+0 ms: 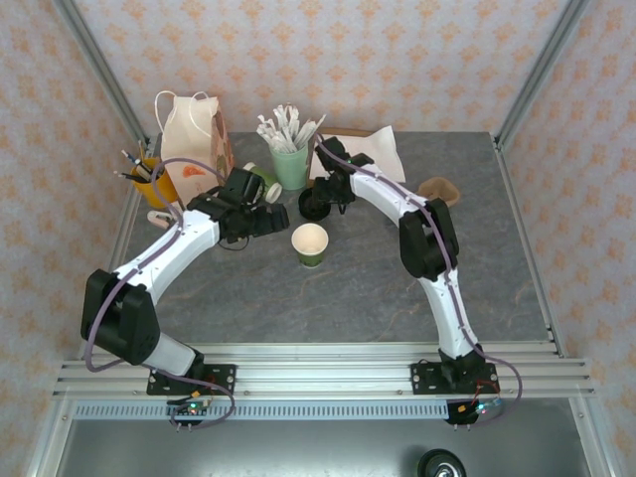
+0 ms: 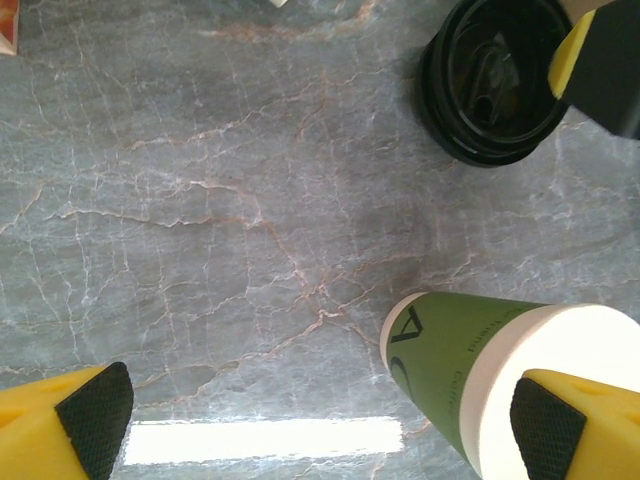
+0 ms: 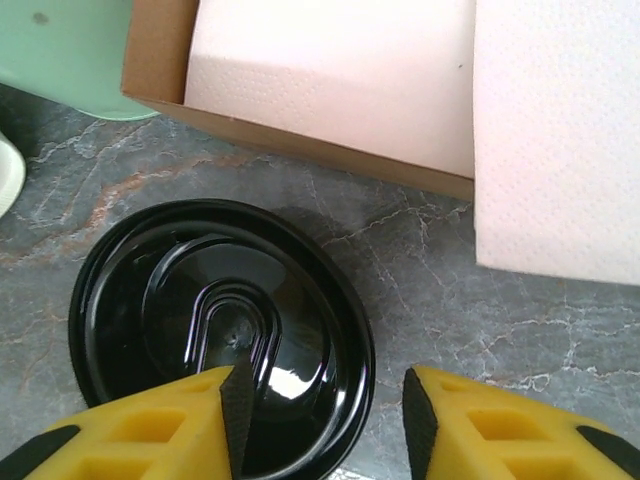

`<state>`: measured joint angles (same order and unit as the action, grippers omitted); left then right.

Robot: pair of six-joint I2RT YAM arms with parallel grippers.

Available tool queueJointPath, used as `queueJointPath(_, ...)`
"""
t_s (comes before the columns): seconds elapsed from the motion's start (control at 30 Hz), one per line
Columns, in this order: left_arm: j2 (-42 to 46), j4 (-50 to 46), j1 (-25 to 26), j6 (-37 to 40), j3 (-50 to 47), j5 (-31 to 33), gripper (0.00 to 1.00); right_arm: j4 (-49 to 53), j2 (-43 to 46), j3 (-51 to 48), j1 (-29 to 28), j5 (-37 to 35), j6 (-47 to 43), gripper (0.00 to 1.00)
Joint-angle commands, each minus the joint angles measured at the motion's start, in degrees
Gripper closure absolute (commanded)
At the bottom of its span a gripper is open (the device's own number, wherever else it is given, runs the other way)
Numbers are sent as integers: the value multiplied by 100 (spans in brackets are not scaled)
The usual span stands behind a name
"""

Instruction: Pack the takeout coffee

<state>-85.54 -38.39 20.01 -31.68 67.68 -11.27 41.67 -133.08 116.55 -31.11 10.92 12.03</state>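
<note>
Marble bench [image 1: 378, 288] shot: right jaws sit apart astride the rim of the black lid [image 3: 150, 300], 12 o'clock from the open cup [image 1: 310, 243], probably to cap it, while left jaws gape empty.

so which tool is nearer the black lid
Right. The right tool hangs directly over the lid, its open fingers straddling the rim. The left tool is off to the lid's side, by a green cup.

Obscured: lid and cup, both partial.
Black lid [image 3: 180, 300] near rim sits under the right fingers [image 3: 150, 430]; dark green cup [image 2: 450, 365] mouth runs off frame behind the left fingers [image 2: 545, 425].
</note>
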Motion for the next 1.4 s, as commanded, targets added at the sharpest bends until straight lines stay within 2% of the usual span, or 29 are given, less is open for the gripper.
queueJointPath(0.0,-111,-252,29,-71,190,192,0,205,-185,307,9,-290,-95,57)
queueJointPath(0.23,-165,-309,29,-57,203,204,0,248,-411,514,9,-326,-77,63)
queueJointPath(0.6,-158,-327,29,-34,167,178,0,216,-397,535,7,-364,-87,87)
queueJointPath(0.83,-71,-257,29,71,163,65,0,198,-94,479,0,-495,-65,97)
queueJointPath(1.07,113,321,29,395,229,-387,0,-5,578,121,-48,-542,-10,99)
queueJointPath(1.37,-545,625,28,810,1037,-935,5,-243,1283,-422,-278,-517,144,99)
